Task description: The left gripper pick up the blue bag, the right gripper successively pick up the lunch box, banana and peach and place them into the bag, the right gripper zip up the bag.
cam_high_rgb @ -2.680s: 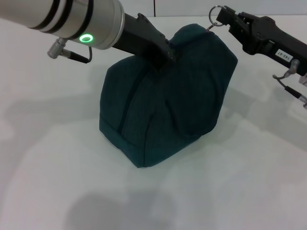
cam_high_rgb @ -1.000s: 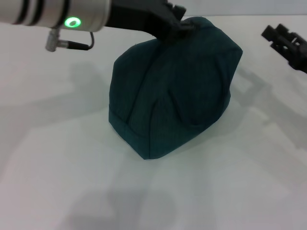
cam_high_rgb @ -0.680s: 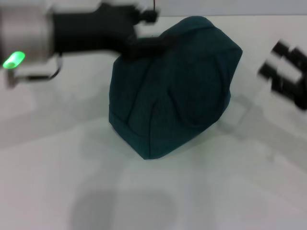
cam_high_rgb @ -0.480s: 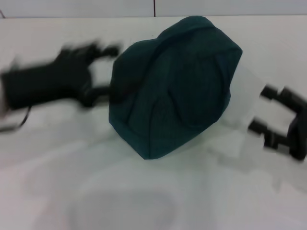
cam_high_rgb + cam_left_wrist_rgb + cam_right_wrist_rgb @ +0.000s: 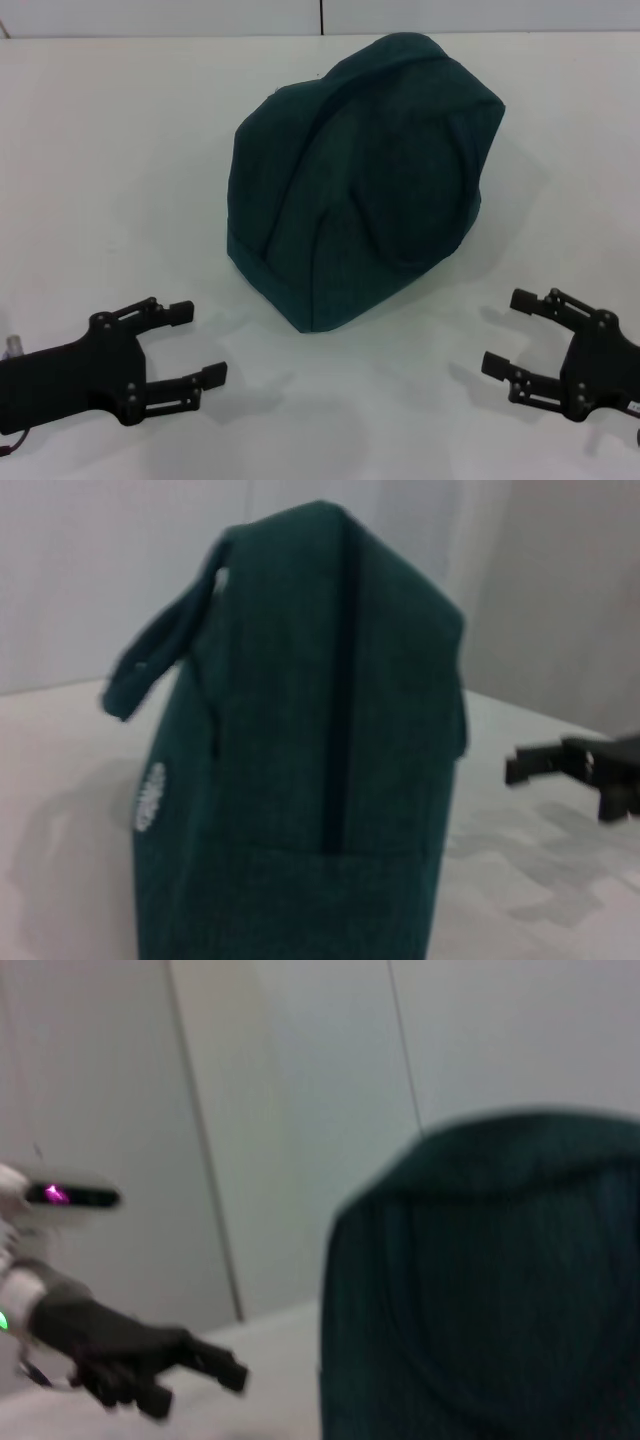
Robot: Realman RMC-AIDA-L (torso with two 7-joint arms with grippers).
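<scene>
Blue bag (image 5: pixel 365 180) ahead, between my empty, wide-open left gripper (image 5: pixel 190 345) and right gripper (image 5: pixel 510 335): soft, probably laden; I'd grip its loop handle (image 5: pixel 160 650).

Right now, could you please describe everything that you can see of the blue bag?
The blue bag is a dark teal fabric tote standing upright on the white table, closed into a rounded, domed shape. The left wrist view shows one loop handle drooping off its side, a small white round logo and a dark seam running down it. Nothing holds it: the left gripper and right gripper rest open nearer the robot.
</scene>
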